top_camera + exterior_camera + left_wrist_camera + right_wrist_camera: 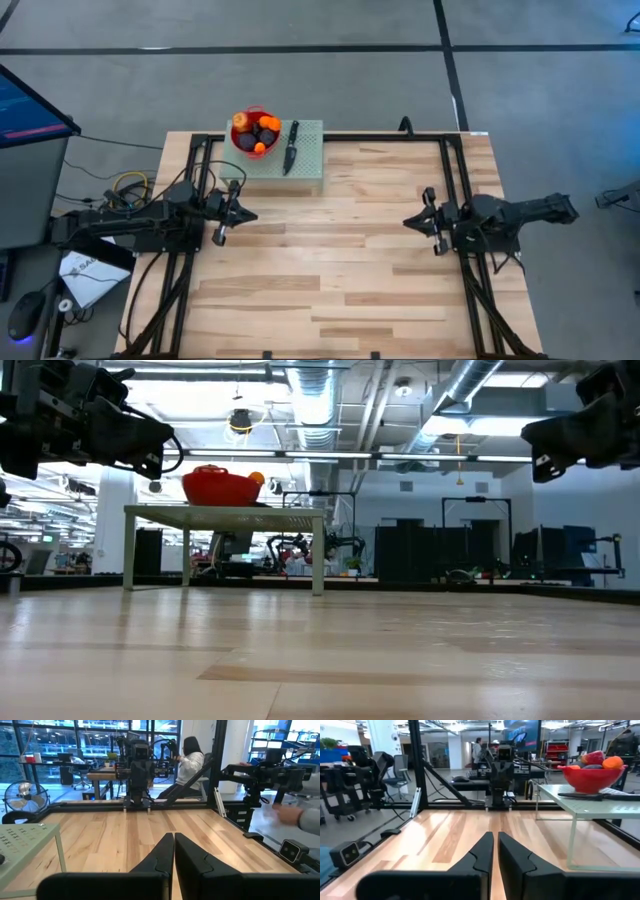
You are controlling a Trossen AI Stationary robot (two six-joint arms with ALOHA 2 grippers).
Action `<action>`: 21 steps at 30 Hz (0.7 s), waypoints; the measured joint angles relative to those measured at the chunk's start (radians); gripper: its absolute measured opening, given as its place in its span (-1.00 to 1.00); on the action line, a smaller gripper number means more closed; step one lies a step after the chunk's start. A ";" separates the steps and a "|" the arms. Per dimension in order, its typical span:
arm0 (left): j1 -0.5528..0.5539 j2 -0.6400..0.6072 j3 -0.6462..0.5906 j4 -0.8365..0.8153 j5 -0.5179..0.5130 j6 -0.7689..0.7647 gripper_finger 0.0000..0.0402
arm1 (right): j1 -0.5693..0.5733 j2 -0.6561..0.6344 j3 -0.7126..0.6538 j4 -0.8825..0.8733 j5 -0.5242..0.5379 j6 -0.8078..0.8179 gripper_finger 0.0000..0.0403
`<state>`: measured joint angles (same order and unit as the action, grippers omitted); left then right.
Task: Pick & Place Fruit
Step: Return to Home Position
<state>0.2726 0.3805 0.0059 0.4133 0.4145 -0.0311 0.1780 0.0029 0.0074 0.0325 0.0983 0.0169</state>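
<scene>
1. Left gripper [247,214] sits over the left side of the table [340,270], pointing toward the centre. In its wrist view the fingers [159,854] are pressed together with nothing between them.
2. Right gripper [408,220] sits over the right side of the table, pointing back toward the left arm and well apart from it. Its fingers [516,855] are drawn together with only a sliver of gap, and they hold nothing.
3. In the low view both arms hang clear above the table surface, one at each upper corner.
4. The fruit [256,133] is piled in a red strainer bowl [250,111]. Orange, dark purple and red pieces are visible, and some rise above the rim in the right wrist view.
5. The bowl stands on a pale green perforated shelf [312,158] at the far edge of the table. This is on the left arm's side of centre.
6. A black knife [291,146] lies flat on the shelf just beside the bowl, on the side toward the right arm.
7. Both grippers are well apart from the shelf, the bowl and the knife.
8. In the room beyond, a person [192,760] in a white top sits behind the table frame.
</scene>
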 joint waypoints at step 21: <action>0.000 0.000 0.000 0.006 -0.003 0.000 -0.96 | -0.002 0.016 -0.001 -0.002 -0.001 0.009 -0.90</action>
<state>0.2725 0.3805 0.0059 0.4196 0.4115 -0.0311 0.1757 0.0189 0.0063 0.0303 0.0971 0.0261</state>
